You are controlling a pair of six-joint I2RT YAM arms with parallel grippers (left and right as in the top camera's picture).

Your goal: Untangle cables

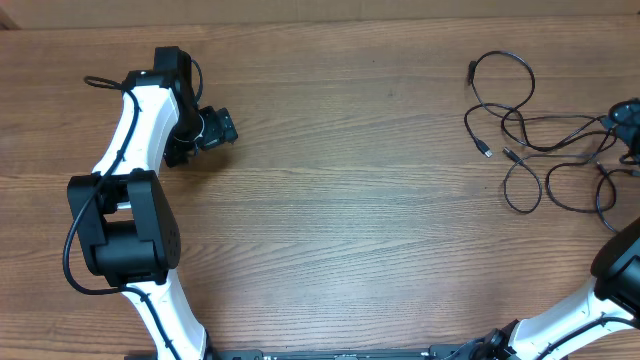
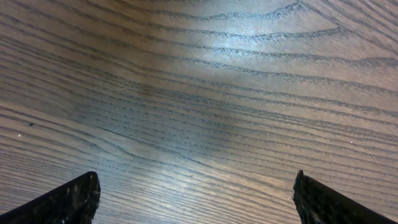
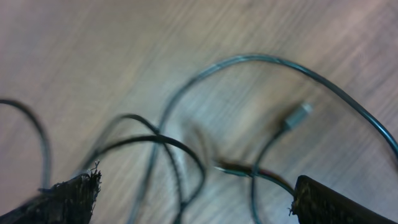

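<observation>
Several thin black cables lie in loose overlapping loops at the far right of the wooden table, with small plugs at their left ends. My right gripper hangs over the right side of the bunch at the frame edge. In the blurred right wrist view the right gripper is open, with cables and a small plug on the wood under and between its fingers. One strand runs up to the right fingertip. My left gripper is far from the cables, and the left wrist view shows this gripper open over bare wood.
The left arm's black base and white links fill the left side. The right arm's white link enters from the lower right corner. The table's far edge runs along the top of the overhead view.
</observation>
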